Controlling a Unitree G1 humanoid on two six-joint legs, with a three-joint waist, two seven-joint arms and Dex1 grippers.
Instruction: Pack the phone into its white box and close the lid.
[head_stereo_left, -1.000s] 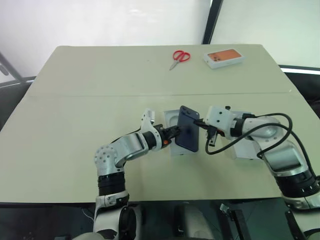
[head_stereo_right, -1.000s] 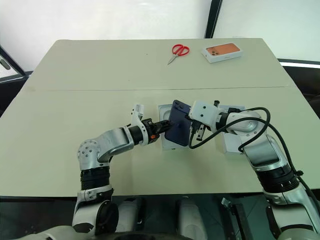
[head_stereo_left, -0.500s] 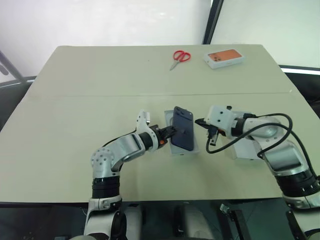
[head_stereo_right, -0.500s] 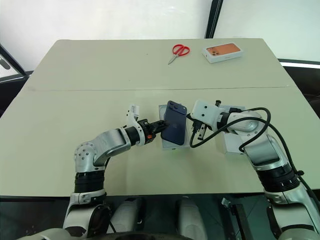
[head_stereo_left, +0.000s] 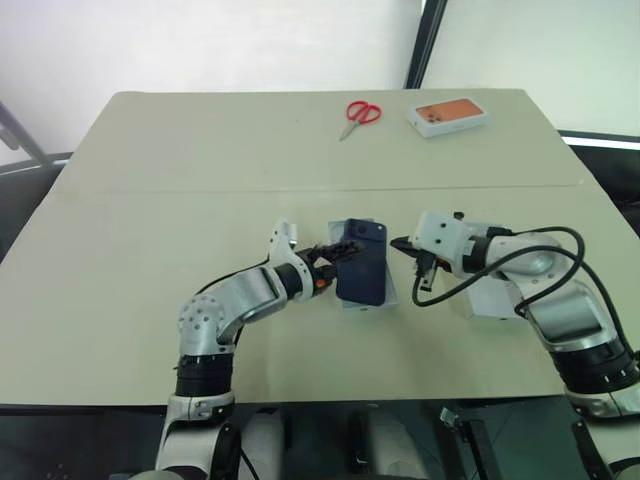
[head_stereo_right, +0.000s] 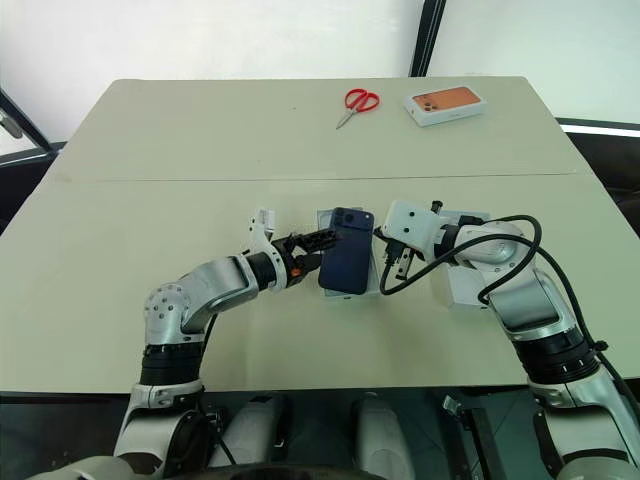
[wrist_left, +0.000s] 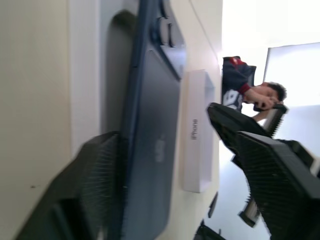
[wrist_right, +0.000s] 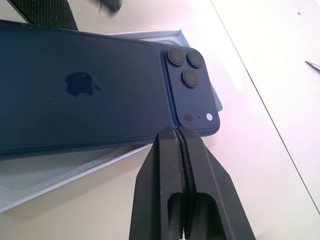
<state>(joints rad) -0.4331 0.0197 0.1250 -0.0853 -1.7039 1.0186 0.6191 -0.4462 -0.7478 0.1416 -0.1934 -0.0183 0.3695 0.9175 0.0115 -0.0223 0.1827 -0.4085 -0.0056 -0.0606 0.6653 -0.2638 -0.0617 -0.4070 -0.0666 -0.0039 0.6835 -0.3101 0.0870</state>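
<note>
The dark navy phone (head_stereo_left: 361, 262) lies back up, slightly askew, on the shallow white box (head_stereo_left: 389, 293) at the table's middle. Its camera corner (wrist_right: 190, 82) overhangs the rim. My left gripper (head_stereo_left: 337, 254) is open at the phone's left edge, fingers (wrist_left: 97, 185) spread to either side of that end. I cannot tell whether they touch it. My right gripper (wrist_right: 175, 133) is shut and empty, its tip just off the phone's right edge by the cameras. The white lid (wrist_left: 197, 135) lies to the right, partly under my right arm.
Red scissors (head_stereo_left: 360, 112) and an orange-topped white box (head_stereo_left: 447, 115) lie at the table's far side. The table (head_stereo_left: 150, 250) has open room to the left and in front. A person (wrist_left: 250, 90) sits in the background.
My left gripper has opened and let go of the phone. The phone has dropped from a tilted, raised pose to lying flat on the white box. The right gripper kept still.
</note>
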